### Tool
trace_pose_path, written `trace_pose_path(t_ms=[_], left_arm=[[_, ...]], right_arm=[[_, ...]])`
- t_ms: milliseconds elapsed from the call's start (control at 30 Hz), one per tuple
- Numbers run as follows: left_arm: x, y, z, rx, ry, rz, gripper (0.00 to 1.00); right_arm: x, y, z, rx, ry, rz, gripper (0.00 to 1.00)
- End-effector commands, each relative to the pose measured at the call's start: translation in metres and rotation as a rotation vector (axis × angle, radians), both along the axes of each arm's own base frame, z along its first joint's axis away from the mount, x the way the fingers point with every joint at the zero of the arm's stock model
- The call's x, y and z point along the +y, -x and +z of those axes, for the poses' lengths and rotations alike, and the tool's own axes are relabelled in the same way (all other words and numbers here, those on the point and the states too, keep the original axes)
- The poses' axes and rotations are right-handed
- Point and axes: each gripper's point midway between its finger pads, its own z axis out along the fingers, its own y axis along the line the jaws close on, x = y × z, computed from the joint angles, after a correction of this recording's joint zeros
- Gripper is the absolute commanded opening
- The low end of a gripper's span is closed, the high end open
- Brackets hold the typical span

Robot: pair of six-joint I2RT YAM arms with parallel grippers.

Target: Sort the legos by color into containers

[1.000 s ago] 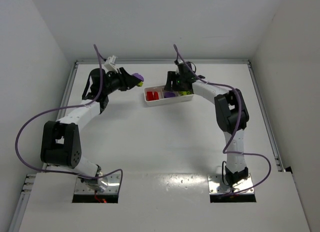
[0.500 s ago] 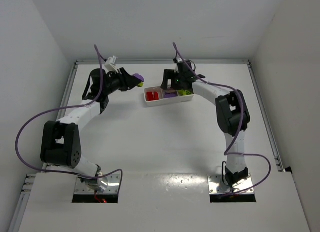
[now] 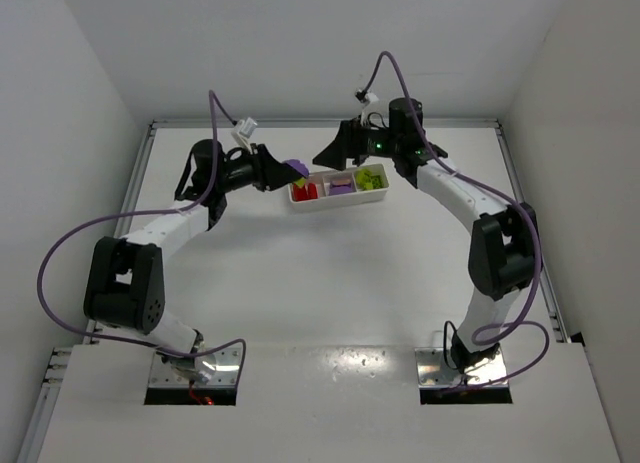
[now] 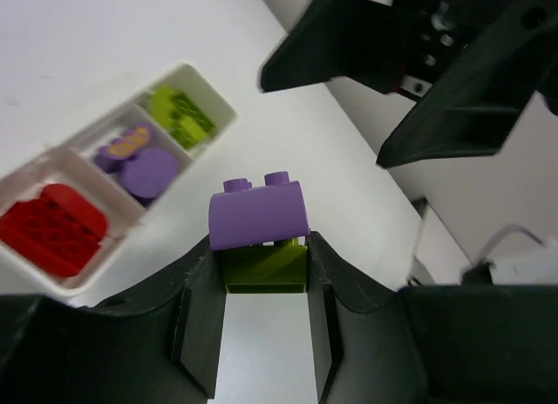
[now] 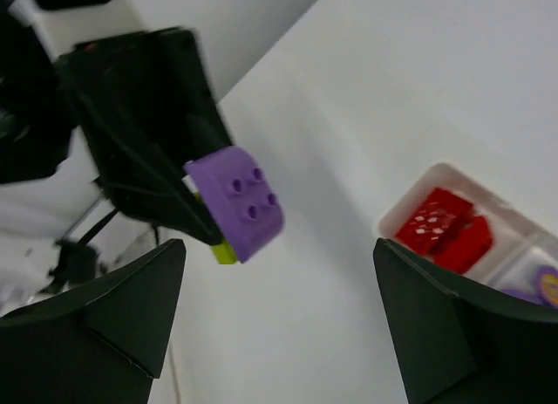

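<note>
My left gripper (image 3: 284, 171) (image 4: 264, 277) is shut on a clump of two legos: a purple brick (image 4: 258, 214) (image 5: 237, 202) stacked on a yellow-green brick (image 4: 266, 269), held in the air over the tray's left end. The white tray (image 3: 336, 203) (image 4: 212, 95) holds red legos (image 3: 306, 191) (image 5: 443, 231) in its left compartment, purple ones (image 3: 341, 186) (image 4: 139, 162) in the middle and yellow-green ones (image 3: 372, 178) (image 4: 181, 116) on the right. My right gripper (image 3: 330, 154) (image 5: 279, 312) hovers open above the tray's far side, facing the clump, with nothing between its fingers.
The tray lies at the back middle of the white table (image 3: 330, 273). White walls close the table in at the back and on both sides. Purple cables loop off both arms.
The right gripper has opened, risen off the tray and turned toward the left gripper. The left gripper has carried the clump to the right, over the tray's left end.
</note>
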Motion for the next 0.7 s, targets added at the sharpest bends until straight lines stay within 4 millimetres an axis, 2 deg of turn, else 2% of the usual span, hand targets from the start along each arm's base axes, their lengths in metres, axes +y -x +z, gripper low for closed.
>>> trace_pose_path(t_ms=[0,100,133,200,233,400,667], left_arm=[[-0.025,0.038,0.012,-0.09,0.043,-0.319,0.03],[-0.03,0.054,0.023,-0.143,0.063,-0.465,0.03],[-0.03,0.055,0.018,-0.121,0.067,-0.479,0.03],[-0.034,0.059,0.026,-0.144,0.068,-0.525,0.03],[-0.035,0.057,0.019,-0.116,0.069,-0.525,0.03],[-0.044,0.058,0.023,-0.131,0.07,-0.576,0.03],[-0.057,0.067,0.023,-0.13,0.073,-0.625,0.03]], right_arm=[[0.016,0.054,0.016,-0.056,-0.106,0.306,0.88],[0.016,0.066,0.014,-0.061,-0.123,0.369,0.83],[0.012,0.065,0.015,-0.06,-0.127,0.374,0.83],[0.012,0.072,0.016,-0.057,-0.135,0.41,0.83],[0.011,0.075,0.021,-0.066,-0.139,0.42,0.82],[0.011,0.087,0.016,-0.071,-0.132,0.452,0.75],[0.009,0.087,0.006,-0.049,-0.111,0.426,0.72]])
